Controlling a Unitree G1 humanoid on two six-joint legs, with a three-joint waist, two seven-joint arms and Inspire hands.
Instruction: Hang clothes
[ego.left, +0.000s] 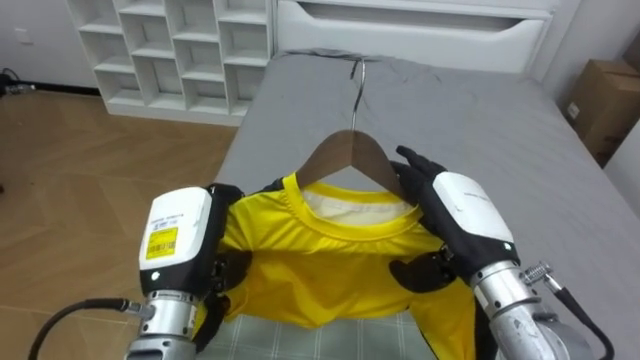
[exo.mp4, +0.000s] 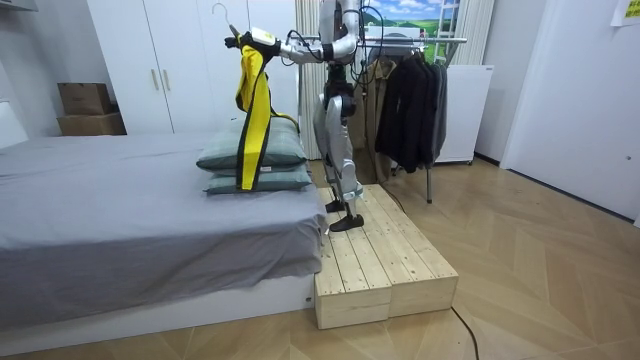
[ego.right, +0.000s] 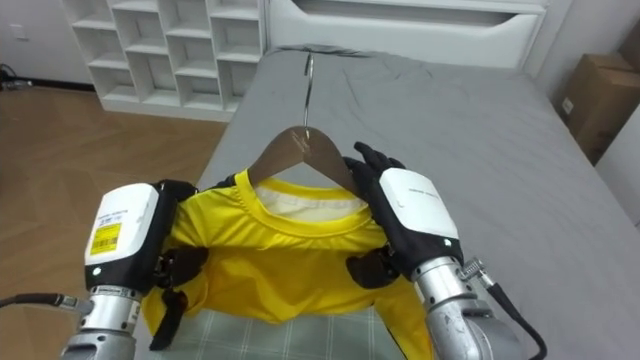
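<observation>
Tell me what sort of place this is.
Most likely a bedroom: a grey-sheeted bed with stacked pillows, white wardrobe doors behind it, and a clothes rack hung with dark garments.

The yellow label (ego.left: 161, 241) on the left hand (ego.left: 190, 215) carries print too small to read.

A bedroom, this: wide bed (exo.mp4: 120, 215) under a grey sheet across the lower left of the room view, pillows (exo.mp4: 285, 150) stacked on it, white wardrobe (exo.mp4: 170, 60) doors behind, a rail (exo.mp4: 440, 40) of dark coats (exo.mp4: 410, 105) upper right, white cubby shelves (ego.left: 170, 50) upper left in the eye views.
</observation>
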